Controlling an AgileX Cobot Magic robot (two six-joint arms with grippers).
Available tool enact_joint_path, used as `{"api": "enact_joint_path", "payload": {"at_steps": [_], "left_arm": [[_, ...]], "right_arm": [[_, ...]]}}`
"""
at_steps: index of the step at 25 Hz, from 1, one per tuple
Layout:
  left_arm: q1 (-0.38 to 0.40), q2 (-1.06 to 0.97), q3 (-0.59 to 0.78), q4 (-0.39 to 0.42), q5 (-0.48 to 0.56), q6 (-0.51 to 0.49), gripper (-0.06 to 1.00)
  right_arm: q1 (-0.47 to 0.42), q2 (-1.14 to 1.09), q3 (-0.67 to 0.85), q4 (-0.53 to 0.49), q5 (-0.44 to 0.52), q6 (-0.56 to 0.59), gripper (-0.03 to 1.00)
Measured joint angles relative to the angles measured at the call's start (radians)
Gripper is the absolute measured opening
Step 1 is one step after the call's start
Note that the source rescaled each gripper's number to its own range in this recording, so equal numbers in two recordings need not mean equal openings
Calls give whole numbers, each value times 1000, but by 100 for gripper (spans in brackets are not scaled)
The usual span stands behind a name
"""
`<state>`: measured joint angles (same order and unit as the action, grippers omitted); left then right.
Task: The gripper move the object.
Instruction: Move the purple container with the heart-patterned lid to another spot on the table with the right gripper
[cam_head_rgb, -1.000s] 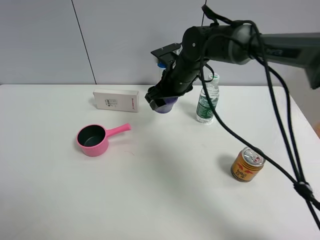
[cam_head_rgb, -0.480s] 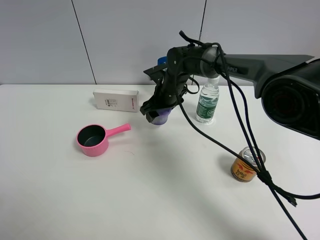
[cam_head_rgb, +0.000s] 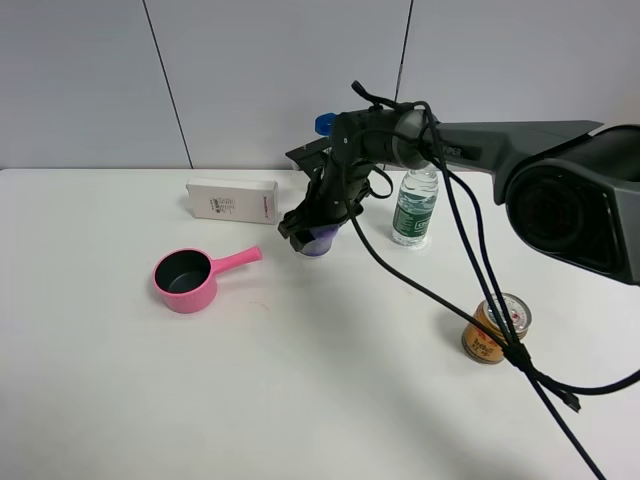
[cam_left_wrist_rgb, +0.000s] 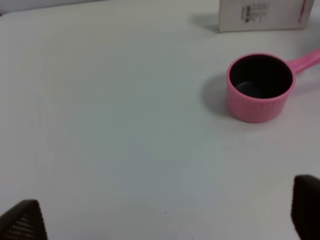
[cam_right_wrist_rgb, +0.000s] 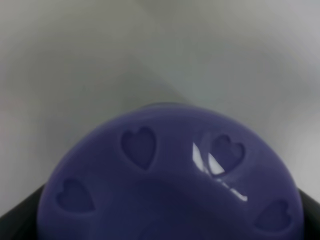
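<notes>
My right gripper (cam_head_rgb: 318, 230) reaches across the middle and is shut on the object (cam_head_rgb: 322, 241), a small squat purple container. It holds the object low over the white table (cam_head_rgb: 300, 380), between the white box and the water bottle; I cannot tell whether it touches the surface. In the right wrist view the object's purple lid (cam_right_wrist_rgb: 170, 185), embossed with small hearts, fills the lower half of the frame, with dark finger edges at the lower corners. My left gripper (cam_left_wrist_rgb: 164, 216) is open and empty, its two dark fingertips (cam_left_wrist_rgb: 22, 220) far apart over bare table. The left arm is out of the exterior view.
A pink saucepan (cam_head_rgb: 184, 281) sits left of centre and also shows in the left wrist view (cam_left_wrist_rgb: 259, 87). A white box (cam_head_rgb: 232, 200) lies behind it. A water bottle (cam_head_rgb: 413, 210) stands just right of the object. An orange-gold can (cam_head_rgb: 495, 328) stands at the right front.
My right gripper has come down and slightly left with the object, from above the table to just at its surface. The other things have not moved.
</notes>
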<state>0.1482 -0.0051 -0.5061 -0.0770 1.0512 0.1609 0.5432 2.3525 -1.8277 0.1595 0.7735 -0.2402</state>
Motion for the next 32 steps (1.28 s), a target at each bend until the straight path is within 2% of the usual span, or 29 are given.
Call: {"api": "enact_joint_path", "payload": {"at_steps": [18,19,20,22,24,27,32], "left_arm": [[0,0,0,0,0,0,100],[0,0,0,0,0,0,100],[0,0,0,0,0,0,100],[0,0,0,0,0,0,100],[0,0,0,0,0,0,100],[0,0,0,0,0,0,100],[0,0,0,0,0,0,100]], "right_arm": [[0,15,0,-5,12,-8,1],[0,15,0,-5,13,-8,3],[0,15,0,-5,13,-8,11],[2,15,-4,-5,14,-8,37],[5,14,-5,-4,15,-8,47],[9,11,-5,-4,16,-8,51],[11,-27,-5,-5,42,-8,51]]}}
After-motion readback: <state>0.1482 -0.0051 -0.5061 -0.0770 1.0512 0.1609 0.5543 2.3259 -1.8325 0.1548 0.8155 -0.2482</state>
